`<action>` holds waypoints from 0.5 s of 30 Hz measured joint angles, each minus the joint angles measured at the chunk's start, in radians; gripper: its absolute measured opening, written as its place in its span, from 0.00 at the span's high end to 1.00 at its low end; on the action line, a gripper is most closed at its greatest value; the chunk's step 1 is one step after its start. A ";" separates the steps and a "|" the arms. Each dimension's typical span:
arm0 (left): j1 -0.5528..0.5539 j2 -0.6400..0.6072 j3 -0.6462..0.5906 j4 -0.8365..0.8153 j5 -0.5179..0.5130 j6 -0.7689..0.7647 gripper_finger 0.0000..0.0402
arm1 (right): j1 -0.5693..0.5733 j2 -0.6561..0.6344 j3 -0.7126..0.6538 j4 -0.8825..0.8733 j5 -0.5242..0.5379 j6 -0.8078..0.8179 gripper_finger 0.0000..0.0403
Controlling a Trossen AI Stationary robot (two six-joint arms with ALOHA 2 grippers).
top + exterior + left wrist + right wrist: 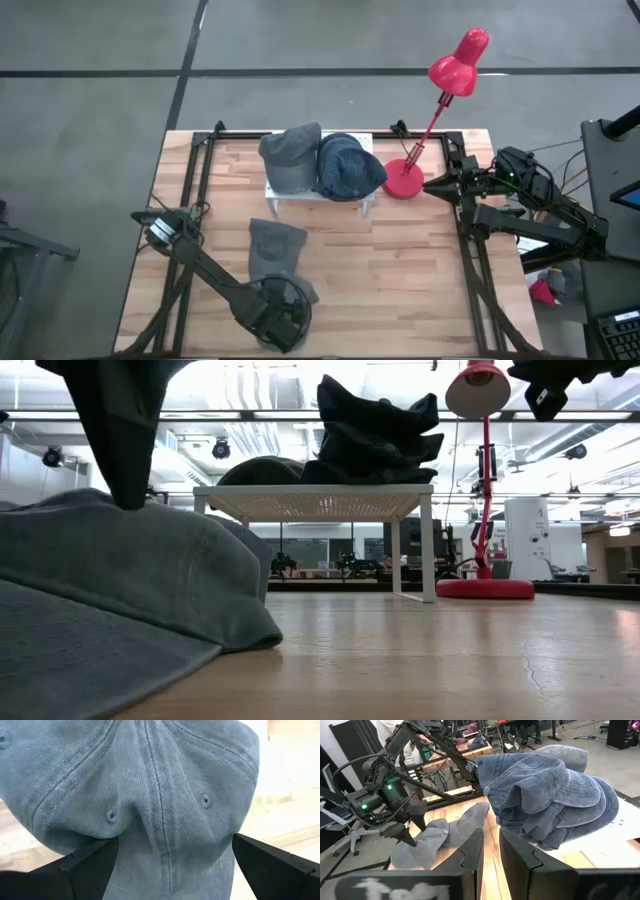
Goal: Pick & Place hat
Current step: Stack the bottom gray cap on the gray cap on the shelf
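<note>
A grey hat (275, 255) lies on the wooden table, its underside on the boards, big in the low view's left foreground (120, 590). My left gripper (283, 318) points down over the hat's near end. It is open, one finger on each side of the crown (165, 795). On a small white stand (290, 192) at the far middle rest another grey hat (292, 155) and a blue hat (348, 165). My right gripper (432, 185) waits slightly open at the table's right edge, with nothing between its fingers (475, 852). My left gripper comes at the grey hat's crown from above, pointing steeply down. Its two fingers (90, 865) stand wide apart with the crown's seamed cloth (165, 855) between them. Whether the fingers touch the cloth I cannot tell. The hat lies on the table.
A red desk lamp (445, 85) stands on its round base (404, 180) right of the stand. Black frame rails (190, 190) run along the table's left and right sides. Bare boards lie between the hat and the right rail (400, 270).
</note>
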 joint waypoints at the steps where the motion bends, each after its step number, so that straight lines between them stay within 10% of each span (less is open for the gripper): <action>1: 0.000 0.000 0.000 0.000 0.000 0.009 0.02 | 0.000 0.000 0.000 0.000 0.000 0.000 0.85; 15: 0.021 0.032 -0.001 0.003 0.069 0.033 0.02 | 0.000 0.000 0.000 0.000 -0.001 -0.013 0.85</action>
